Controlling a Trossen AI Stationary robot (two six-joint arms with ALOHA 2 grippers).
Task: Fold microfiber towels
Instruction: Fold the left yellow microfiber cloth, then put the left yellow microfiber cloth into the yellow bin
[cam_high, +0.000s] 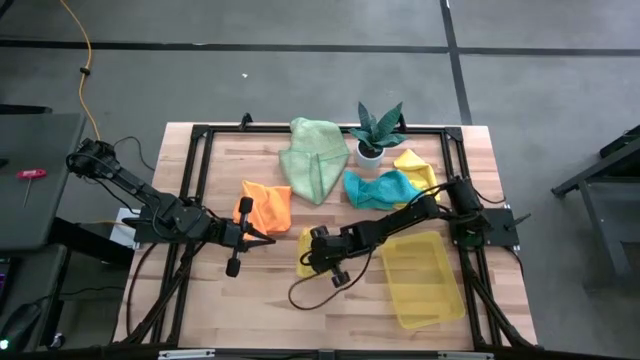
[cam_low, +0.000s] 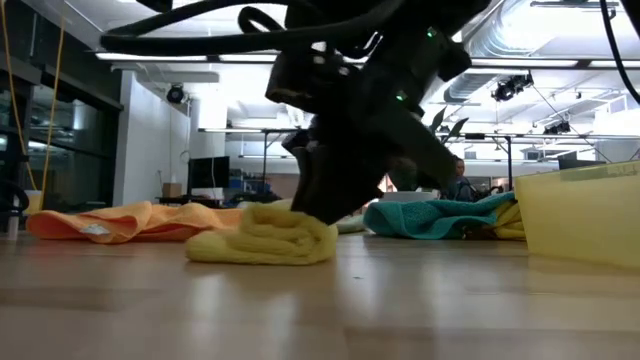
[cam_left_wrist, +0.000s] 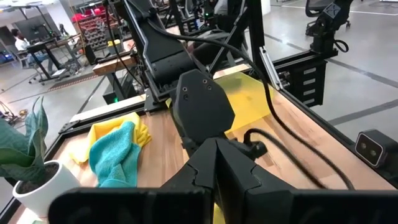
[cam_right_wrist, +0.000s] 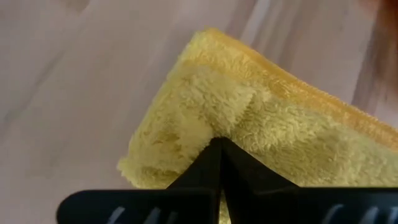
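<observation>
Resting on the wooden table (cam_high: 260, 290), a folded yellow towel (cam_low: 268, 236) lies to the left of the translucent yellow tray (cam_high: 422, 277), with the right gripper (cam_high: 312, 243) lowered onto it, fingers (cam_right_wrist: 219, 163) pressed together into a point that touches the pile; no cloth shows between them. To the left of that towel, the left gripper (cam_high: 268, 238) sits at the near edge of the orange towel (cam_high: 266, 205), its fingers (cam_left_wrist: 217, 168) likewise closed together and holding nothing. Beyond the tray, toward the table's far side, lie the teal towel (cam_high: 380, 188) and a second yellow towel (cam_high: 416, 168), touching one another. Farther from the tray, the pale green towel (cam_high: 314, 158) is spread just beside the potted plant (cam_high: 374, 132), which stands upright near the far edge
</observation>
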